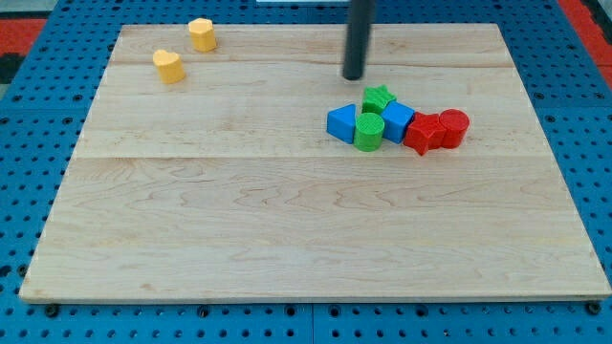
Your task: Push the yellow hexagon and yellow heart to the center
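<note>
My tip (355,76): the lower end of my dark rod rests on the tabletop near the view's top, a little right of middle, just above the clustered blocks and touching none of them.
Jaws: I carry none, only the straight rod, so nothing is held or clamped.
Yellow hexagon (202,34): close to the view's top edge, left of middle, well apart from my tip.
Yellow heart (168,66): just below and to the left of the yellow hexagon, near it but with a gap between them; both sit far from the board's middle.
Green star (379,97): the block nearest my tip, just below and to its right, at the top of the cluster.
Green cylinder (369,131): upright, at the front of the cluster, tucked between the two blue blocks.
Blue triangle (340,123): on the cluster's left end, touching the green cylinder.
Blue cube (398,121): right of the green cylinder, below the green star.
Red star (423,133): right of the blue cube, pressed close to it.
Red cylinder (453,127): the cluster's right end, against the red star.
Tabletop (287,239): pale wood boards, lying on a blue perforated base.
</note>
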Robot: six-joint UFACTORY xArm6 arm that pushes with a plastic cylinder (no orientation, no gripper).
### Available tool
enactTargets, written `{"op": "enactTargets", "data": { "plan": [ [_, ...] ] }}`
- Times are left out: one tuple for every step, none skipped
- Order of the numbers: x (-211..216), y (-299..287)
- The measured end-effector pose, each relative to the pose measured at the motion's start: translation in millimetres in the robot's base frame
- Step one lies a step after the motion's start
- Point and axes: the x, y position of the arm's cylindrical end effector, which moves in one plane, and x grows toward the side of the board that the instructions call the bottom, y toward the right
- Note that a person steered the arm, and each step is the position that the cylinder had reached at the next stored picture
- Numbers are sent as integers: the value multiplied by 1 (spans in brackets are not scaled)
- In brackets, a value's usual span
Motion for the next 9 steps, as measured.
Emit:
{"op": "enactTargets", "data": {
  "plan": [
    [-67, -48],
    [-87, -74],
    [-88, -123],
    [-89, -186],
    [-68, -235],
    [-24, -249],
    [-1, -250],
    [8, -310],
    [38, -307]
  ]
}}
